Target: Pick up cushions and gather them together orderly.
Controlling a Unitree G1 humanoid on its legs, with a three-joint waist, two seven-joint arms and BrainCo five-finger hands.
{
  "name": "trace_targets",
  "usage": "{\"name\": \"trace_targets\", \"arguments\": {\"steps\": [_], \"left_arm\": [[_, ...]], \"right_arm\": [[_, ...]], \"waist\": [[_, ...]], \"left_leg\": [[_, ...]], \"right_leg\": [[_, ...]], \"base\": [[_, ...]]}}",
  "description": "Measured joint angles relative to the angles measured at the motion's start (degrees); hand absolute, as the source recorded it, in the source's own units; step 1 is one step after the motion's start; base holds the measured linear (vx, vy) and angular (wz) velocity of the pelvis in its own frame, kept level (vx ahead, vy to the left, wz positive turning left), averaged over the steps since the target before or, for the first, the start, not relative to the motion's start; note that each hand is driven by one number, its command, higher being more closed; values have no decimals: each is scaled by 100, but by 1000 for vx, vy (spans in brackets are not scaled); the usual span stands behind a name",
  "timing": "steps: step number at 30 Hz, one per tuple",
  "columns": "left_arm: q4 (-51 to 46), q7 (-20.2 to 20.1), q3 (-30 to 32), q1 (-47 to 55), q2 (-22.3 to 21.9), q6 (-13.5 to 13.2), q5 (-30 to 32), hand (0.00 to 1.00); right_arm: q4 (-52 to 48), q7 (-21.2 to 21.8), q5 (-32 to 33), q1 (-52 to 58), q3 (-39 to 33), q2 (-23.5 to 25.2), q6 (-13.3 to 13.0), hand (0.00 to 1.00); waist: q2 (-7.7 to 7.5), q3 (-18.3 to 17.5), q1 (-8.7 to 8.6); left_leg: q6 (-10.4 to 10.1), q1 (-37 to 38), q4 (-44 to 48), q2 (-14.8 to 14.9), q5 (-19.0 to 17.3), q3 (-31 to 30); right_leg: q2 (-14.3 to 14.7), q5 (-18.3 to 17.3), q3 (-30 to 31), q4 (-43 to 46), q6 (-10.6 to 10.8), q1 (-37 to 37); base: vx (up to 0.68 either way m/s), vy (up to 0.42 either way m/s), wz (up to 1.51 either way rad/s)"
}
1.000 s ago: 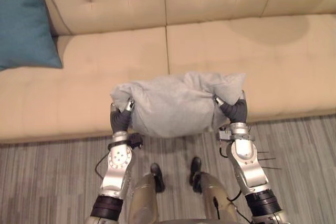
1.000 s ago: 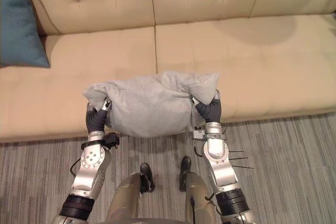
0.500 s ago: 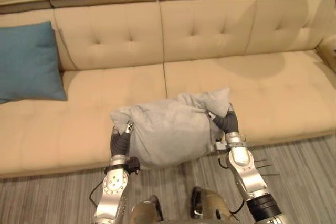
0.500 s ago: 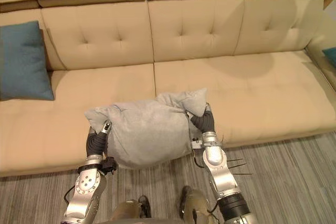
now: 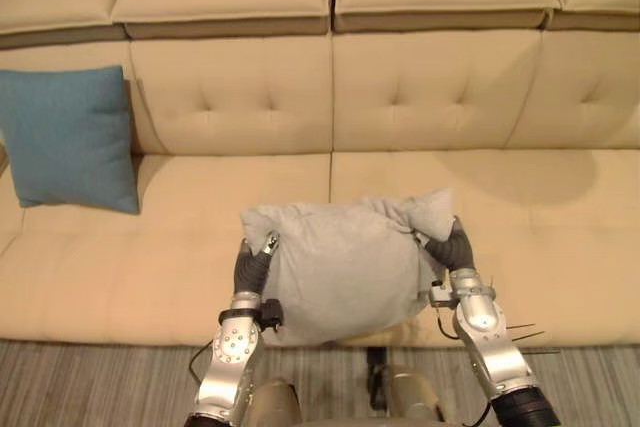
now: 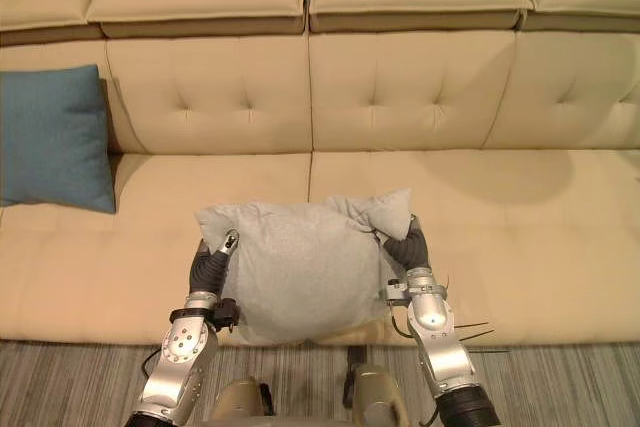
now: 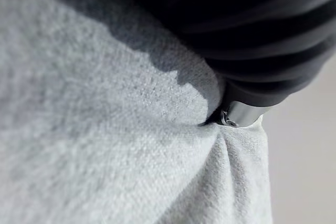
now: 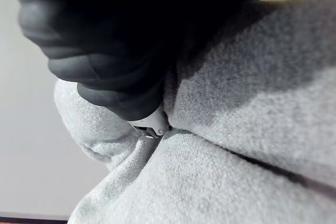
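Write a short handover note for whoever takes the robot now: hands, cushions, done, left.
Left hand: pressed into the left side of the grey cushion, grip hidden by cloth.
Right hand: same, on its right side.
The grey cushion is lifted between both hands, over the front edge of the sofa seat.
Blue cushion: upright against the backrest, far left.
Done: grey cushion picked up.
Left: probably carry it to the blue cushion and set it neatly beside.
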Motion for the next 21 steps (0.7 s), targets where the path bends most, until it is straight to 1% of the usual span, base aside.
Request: {"name": "trace_targets", "arguments": {"steps": [1,2,3,4,5,6,7,9,10,12,15,17,18,21], "left_arm": [[0,-29,0,-109,2,1,1,100],[0,-28,-9,-141,6,3,1,100],[-4,-28,-35,-162,10,1,2,100],[1,-26,-57,-229,77,7,6,100],[0,-25,-72,-258,125,7,6,100],[0,-27,-94,-323,209,8,5,100],[-4,-26,-90,-363,280,7,4,100],[-49,-25,-85,-371,328,1,5,100],[-50,-25,-85,-400,353,2,6,100],[-50,-15,-75,-471,408,2,10,100],[-48,66,23,-762,498,2,70,100],[-22,287,191,-1197,547,2,144,100],[17,465,263,-1504,611,2,198,100],[442,961,497,-2706,810,3,349,100]], "right_arm": [[-105,-2,-1,-41,-65,-35,-72,100],[-105,-3,-1,-57,-73,-56,-81,100],[-105,-3,-1,-108,-96,-81,-81,100],[-48,-5,-2,-91,-147,27,-79,100],[-41,-5,-2,-71,-170,99,-78,100],[-37,-5,-4,-62,-192,140,-77,100],[-33,-3,-12,-90,-186,176,-68,100],[-6,-3,-14,-140,-144,195,-28,100],[-5,-3,-17,-164,-134,216,17,100],[-5,-5,-29,-282,-96,237,25,100],[-2,-41,-53,-778,-13,242,25,100],[157,-177,-55,-1467,89,247,24,100],[317,-278,-62,-1877,115,249,19,100],[860,-625,-104,-3110,142,247,16,100]], "waist": [[33,-18,5],[63,-17,2],[182,-29,-13],[138,-30,-34],[116,-37,-52],[59,-36,-41],[34,-50,-15],[38,-48,5],[36,-47,44],[36,-47,76],[-8,-21,78],[-60,14,103],[-106,43,103],[-143,205,108]], "left_leg": [[64,-189,-594,-7,-26,133],[113,-211,-1037,-9,98,169],[192,-228,-1707,24,564,158],[210,-156,-1929,-3,449,193],[223,-138,-2063,-80,458,196],[294,-80,-2306,-207,515,281],[360,-50,-2560,-405,665,396],[404,10,-2777,-535,713,499],[424,35,-2830,-574,725,599],[425,37,-2838,-575,724,670],[435,37,-2843,-609,728,711],[469,-93,-2816,-592,752,733],[483,-196,-2787,-594,773,733],[458,-587,-2637,-546,868,638]], "right_leg": [[2,16,-4,-59,23,-23],[29,29,7,-69,42,-33],[154,58,20,-116,85,-29],[149,115,65,-186,163,-57],[105,159,83,-187,216,-114],[3,174,189,-175,240,-205],[-127,205,299,-192,286,-314],[-217,254,411,-257,357,-366],[-243,326,517,-327,364,-381],[-241,418,647,-341,361,-440],[-250,443,782,-353,353,-483],[-256,555,837,-453,359,-568],[-258,589,866,-493,371,-649],[-230,749,835,-562,369,-891]], "base": [[187,66,-10],[127,91,-15],[115,149,-13],[88,138,-4],[78,184,3],[51,169,3],[33,157,-4],[7,93,-15],[-9,66,-26],[-40,74,-26],[-71,41,-15],[-135,-10,-15],[-224,-53,-2],[-208,-70,8]]}}
